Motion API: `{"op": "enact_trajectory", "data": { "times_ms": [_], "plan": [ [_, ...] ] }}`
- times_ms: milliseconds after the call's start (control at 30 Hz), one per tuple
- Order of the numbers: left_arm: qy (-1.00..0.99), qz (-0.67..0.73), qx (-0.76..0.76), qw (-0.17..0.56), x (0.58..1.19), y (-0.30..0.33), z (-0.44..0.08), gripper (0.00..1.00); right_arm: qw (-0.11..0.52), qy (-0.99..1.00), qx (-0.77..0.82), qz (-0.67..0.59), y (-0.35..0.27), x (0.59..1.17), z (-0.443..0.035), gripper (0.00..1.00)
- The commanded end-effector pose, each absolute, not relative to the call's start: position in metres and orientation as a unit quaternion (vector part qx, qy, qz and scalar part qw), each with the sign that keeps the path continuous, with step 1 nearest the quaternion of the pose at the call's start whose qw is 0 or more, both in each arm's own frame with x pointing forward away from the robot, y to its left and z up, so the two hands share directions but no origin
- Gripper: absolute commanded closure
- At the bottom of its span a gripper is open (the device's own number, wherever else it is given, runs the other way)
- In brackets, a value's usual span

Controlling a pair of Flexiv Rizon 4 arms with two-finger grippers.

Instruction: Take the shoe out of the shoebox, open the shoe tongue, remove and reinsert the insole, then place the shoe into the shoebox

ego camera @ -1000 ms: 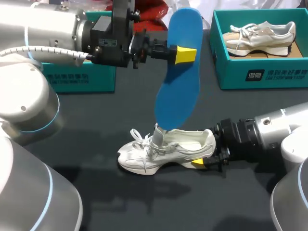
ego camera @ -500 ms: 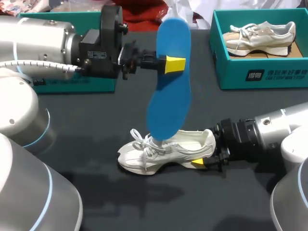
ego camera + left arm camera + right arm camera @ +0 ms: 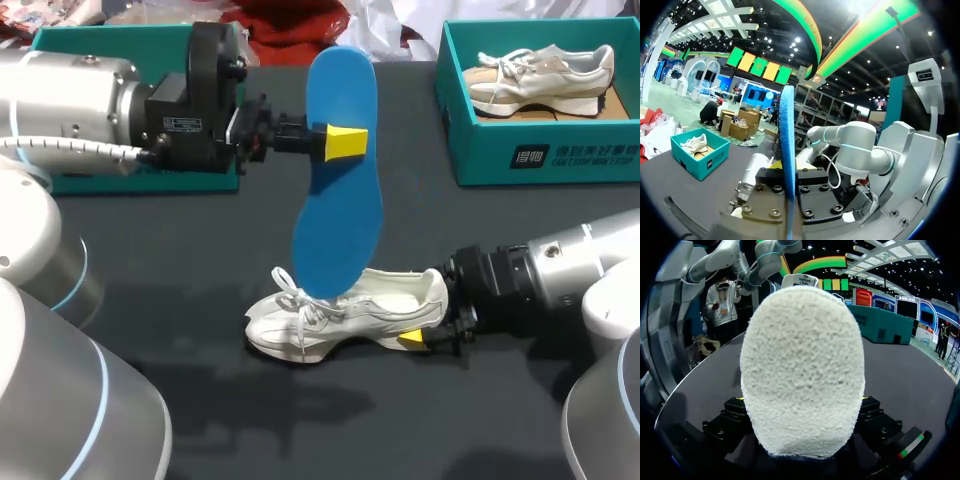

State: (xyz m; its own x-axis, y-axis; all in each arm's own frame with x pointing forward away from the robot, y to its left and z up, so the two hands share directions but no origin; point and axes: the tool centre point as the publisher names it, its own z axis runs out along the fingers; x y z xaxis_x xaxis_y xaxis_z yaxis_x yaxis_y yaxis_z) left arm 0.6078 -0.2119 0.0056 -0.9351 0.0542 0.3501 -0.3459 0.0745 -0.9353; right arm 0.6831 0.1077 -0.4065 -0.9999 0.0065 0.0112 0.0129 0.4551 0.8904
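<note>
Our white shoe [image 3: 345, 318] stands on its sole on the dark surface [image 3: 200, 400], its heel clenched in our right claw [image 3: 430, 322]. The blue insole [image 3: 338, 190] hangs upright above it with its lower end well above the laced opening, and our left claw [image 3: 343, 143] pinches it near the upper part. We judge the insole light, thin and floppy, so a grip nearer its middle would steady it. The shoe is soft-walled and best held at the firmer heel. A teal shoebox [image 3: 540, 160] stands well apart.
</note>
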Motion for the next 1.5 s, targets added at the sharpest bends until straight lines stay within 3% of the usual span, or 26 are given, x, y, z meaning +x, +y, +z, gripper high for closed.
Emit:
{"op": "enact_trajectory", "data": {
  "times_ms": [33, 633, 1333, 1500],
  "plan": [
    [-0.717, 0.674, 0.101, 0.149, 0.608, -0.213, 0.005, 1.00, 0.004, -0.865, -0.008, -0.502, 0.108, 0.681, -0.404, 0.00],
    [-0.717, 0.674, 0.101, 0.149, 0.608, -0.213, 0.005, 1.00, 0.004, -0.918, -0.025, -0.396, 0.081, 0.679, -0.392, 0.00],
    [-0.717, 0.674, 0.101, 0.149, 0.608, -0.213, 0.005, 1.00, 0.029, -0.990, -0.096, -0.095, 0.061, 0.667, -0.357, 0.00],
    [-0.717, 0.674, 0.101, 0.149, 0.608, -0.213, 0.005, 1.00, 0.029, -0.990, -0.096, -0.095, 0.061, 0.667, -0.357, 0.00]
  ]
}}
